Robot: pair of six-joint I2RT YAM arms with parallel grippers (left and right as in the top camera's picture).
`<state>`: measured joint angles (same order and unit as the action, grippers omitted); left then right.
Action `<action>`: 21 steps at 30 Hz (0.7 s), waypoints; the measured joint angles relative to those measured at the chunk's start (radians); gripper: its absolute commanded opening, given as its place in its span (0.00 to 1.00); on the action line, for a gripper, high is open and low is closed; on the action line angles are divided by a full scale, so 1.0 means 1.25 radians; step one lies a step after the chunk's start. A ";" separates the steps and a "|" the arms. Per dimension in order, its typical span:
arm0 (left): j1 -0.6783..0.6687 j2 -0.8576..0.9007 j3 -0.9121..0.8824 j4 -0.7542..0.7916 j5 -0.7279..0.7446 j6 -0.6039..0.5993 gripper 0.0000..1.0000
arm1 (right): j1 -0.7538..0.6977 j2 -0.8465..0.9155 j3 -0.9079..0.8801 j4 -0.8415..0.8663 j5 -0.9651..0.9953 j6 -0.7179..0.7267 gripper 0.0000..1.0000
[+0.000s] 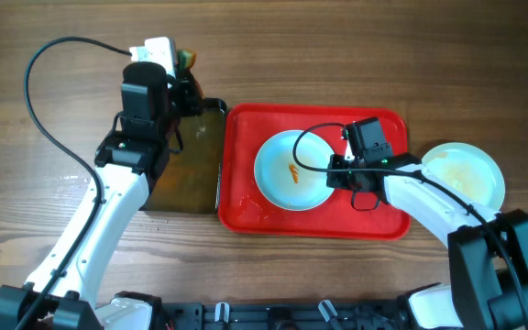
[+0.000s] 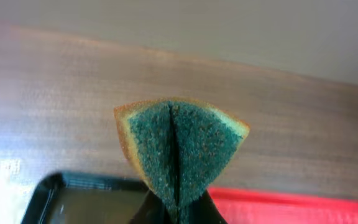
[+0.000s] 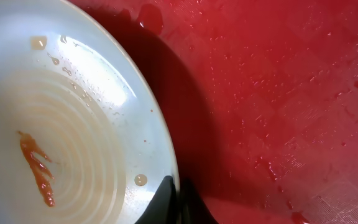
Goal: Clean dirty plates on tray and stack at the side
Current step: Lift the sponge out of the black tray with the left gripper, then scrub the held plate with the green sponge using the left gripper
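Observation:
A pale plate (image 1: pixel 293 170) with an orange smear lies on the red tray (image 1: pixel 246 206). My right gripper (image 1: pixel 337 170) is shut on its right rim; in the right wrist view the fingers (image 3: pixel 174 194) pinch the plate (image 3: pixel 61 124) edge. At least one more plate (image 1: pixel 466 172) sits on the wood right of the tray. My left gripper (image 1: pixel 183 84) is shut on a green and yellow sponge (image 2: pixel 179 146), folded between the fingers (image 2: pixel 178 208) above the black basin's far end.
A black basin (image 1: pixel 186 160) of brownish water stands against the tray's left side; its corner shows in the left wrist view (image 2: pixel 48 186). Water drops lie on the tray. Bare wooden table (image 1: pixel 356 46) surrounds everything.

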<state>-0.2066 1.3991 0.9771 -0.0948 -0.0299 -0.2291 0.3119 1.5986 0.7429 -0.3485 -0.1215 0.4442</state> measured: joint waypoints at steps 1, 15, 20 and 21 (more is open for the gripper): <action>0.000 0.000 0.000 -0.042 0.000 0.000 0.04 | 0.000 0.000 0.000 0.000 0.000 0.000 0.04; -0.049 0.120 0.002 -0.329 0.309 -0.050 0.04 | 0.000 0.000 0.001 0.000 0.002 0.000 0.04; -0.166 0.185 0.002 -0.203 0.390 -0.137 0.04 | 0.000 0.000 0.001 0.000 0.002 -0.001 0.04; -0.184 0.201 0.001 -0.173 0.402 -0.155 0.04 | 0.000 0.000 0.001 0.000 0.002 -0.001 0.04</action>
<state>-0.4366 1.6497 0.9787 -0.3111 0.4725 -0.4225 0.3119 1.5986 0.7437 -0.3489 -0.1184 0.4431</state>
